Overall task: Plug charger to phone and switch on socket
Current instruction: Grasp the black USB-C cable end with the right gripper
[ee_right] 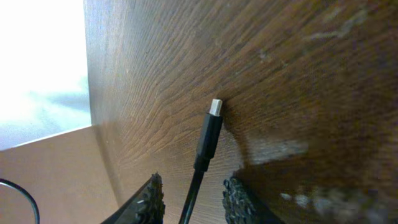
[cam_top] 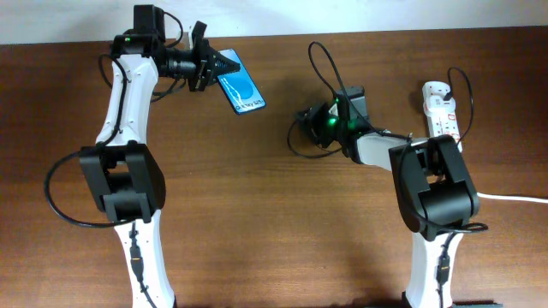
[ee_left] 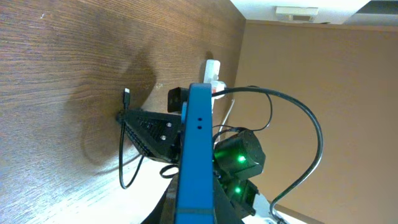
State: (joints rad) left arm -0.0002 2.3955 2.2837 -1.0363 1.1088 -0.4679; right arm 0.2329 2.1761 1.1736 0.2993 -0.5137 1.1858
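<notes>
Left tool (cam_top: pixel 221 67) clamps the blue-screened, black-edged phone (cam_top: pixel 242 92) near the counter's (cam_top: pixel 274 222) far edge. Right tool (cam_top: pixel 302 116) is closing on the thin black charger cable (ee_right: pixel 208 134) mid-counter. The narrow white power strip (cam_top: pixel 441 107) lies by the right edge.

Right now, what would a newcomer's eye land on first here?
The bright blue phone, held in the left gripper near the far edge of the table. Then the charger plug jutting past the right gripper at centre, and the white socket at the right edge.
</notes>
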